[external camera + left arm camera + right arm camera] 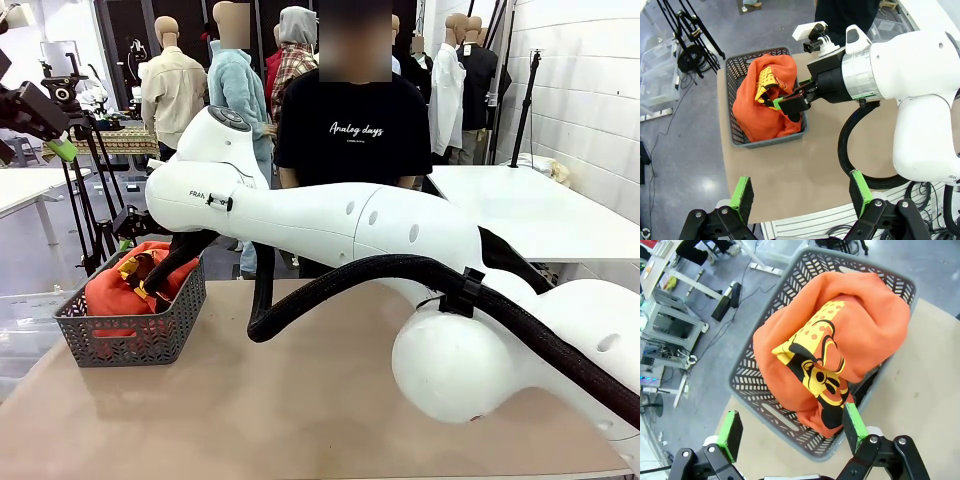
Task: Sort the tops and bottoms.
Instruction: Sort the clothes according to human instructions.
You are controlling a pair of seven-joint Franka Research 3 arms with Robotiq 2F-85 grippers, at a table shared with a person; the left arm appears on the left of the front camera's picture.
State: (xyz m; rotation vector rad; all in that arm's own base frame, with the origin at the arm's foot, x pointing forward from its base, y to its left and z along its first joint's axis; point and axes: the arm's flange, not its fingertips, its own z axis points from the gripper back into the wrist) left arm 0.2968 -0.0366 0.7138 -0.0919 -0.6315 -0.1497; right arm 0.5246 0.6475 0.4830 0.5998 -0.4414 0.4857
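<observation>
One of the tops, an orange-red garment [870, 320] with a yellow and black print [820, 362], lies bunched in a grey mesh basket [790, 292] at the table's left end. My right gripper [792, 427] hangs open just above this cloth, one green pad at the garment's near fold. From high up, the left wrist view looks down on the right gripper [787, 102] over the orange top [760, 117] in the basket [735, 65]. My left gripper [801, 197] is open and holds nothing, raised at the upper left [55, 140]. The bottoms are out of view.
My right arm [400, 230] and its black cable hose [380, 270] stretch across the brown table [300, 400] from the right. A person in a black lettered T-shirt [355, 130] stands at the far side. Tripods [95, 190] stand on the floor to the left.
</observation>
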